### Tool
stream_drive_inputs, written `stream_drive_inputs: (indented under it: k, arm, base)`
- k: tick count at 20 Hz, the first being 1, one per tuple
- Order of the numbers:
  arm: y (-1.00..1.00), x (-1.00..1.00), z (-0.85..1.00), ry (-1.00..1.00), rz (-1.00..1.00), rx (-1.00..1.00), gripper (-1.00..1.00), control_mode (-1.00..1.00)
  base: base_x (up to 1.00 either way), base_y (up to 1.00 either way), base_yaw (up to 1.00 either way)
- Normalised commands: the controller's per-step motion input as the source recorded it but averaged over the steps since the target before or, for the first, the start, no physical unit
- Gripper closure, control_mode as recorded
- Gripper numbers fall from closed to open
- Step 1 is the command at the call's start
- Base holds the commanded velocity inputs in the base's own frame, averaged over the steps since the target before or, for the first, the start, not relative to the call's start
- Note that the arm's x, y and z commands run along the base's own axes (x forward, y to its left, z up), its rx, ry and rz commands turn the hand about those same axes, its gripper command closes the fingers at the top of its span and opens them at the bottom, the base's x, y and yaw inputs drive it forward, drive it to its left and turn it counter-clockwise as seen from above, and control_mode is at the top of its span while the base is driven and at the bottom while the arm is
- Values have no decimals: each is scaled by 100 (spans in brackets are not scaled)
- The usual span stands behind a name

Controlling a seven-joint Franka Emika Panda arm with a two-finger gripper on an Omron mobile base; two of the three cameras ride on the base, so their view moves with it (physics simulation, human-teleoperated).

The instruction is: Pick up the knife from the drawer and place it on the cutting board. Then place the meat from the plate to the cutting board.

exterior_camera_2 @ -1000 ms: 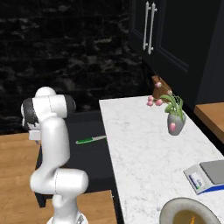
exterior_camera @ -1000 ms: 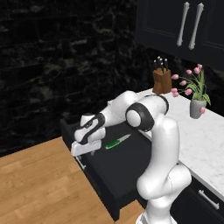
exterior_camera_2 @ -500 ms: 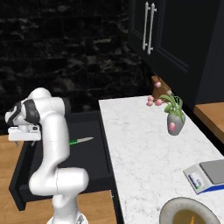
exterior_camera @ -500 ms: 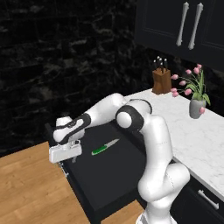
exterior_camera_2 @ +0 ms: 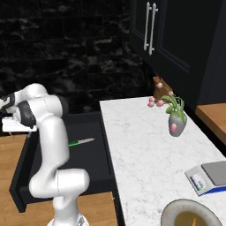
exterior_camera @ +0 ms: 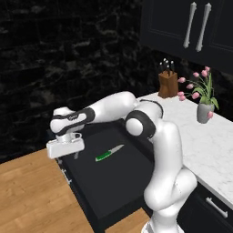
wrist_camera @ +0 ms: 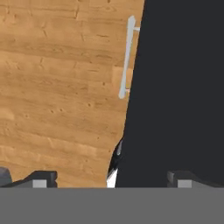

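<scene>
The black drawer (exterior_camera: pixel 119 178) stands pulled out from under the counter. On its floor lies the green-handled knife (exterior_camera: pixel 108 154), also seen from the other side (exterior_camera_2: pixel 80 142). My gripper (exterior_camera: pixel 69 156) hangs open over the drawer's front left edge, a hand's length left of the knife, holding nothing. Looking down from the hand, the silver bar handle (wrist_camera: pixel 127 61) runs along the drawer's (wrist_camera: pixel 179 87) edge, with my fingertips (wrist_camera: pixel 41 177) far apart. The plate (exterior_camera_2: pixel 171 211) sits at the counter's near end with the orange-brown meat (exterior_camera_2: pixel 190 219) on it. The cutting board is out of view.
A wooden knife block (exterior_camera: pixel 167 83) and a grey vase of pink flowers (exterior_camera: pixel 205 109) stand on the white marble counter (exterior_camera_2: pixel 137 145). A small grey scale (exterior_camera_2: pixel 211 175) sits near the plate. Wood floor (exterior_camera: pixel 32 195) lies left of the drawer. Dark cabinets hang above.
The drawer has slid well out from the counter, and my arm swung out to the left with its front. In the last half second the hand rose slightly; the jaws stayed open.
</scene>
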Motion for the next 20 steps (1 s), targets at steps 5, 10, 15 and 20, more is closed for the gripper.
stream_drive_inputs:
  k: [5, 10, 15, 20]
  arm:
    - [-54, -32, 32, -18, -26, -3, -100, -100]
    - [-85, -72, 2, -9, -30, 0, -100, -100]
    - [-62, -18, 26, -1, -33, 0, -100, -100]
    - [-41, 2, 27, 0, -34, 0, -100, -100]
  base:
    - [0, 0, 0]
    - [0, 0, 0]
    - [0, 0, 0]
    - [0, 0, 0]
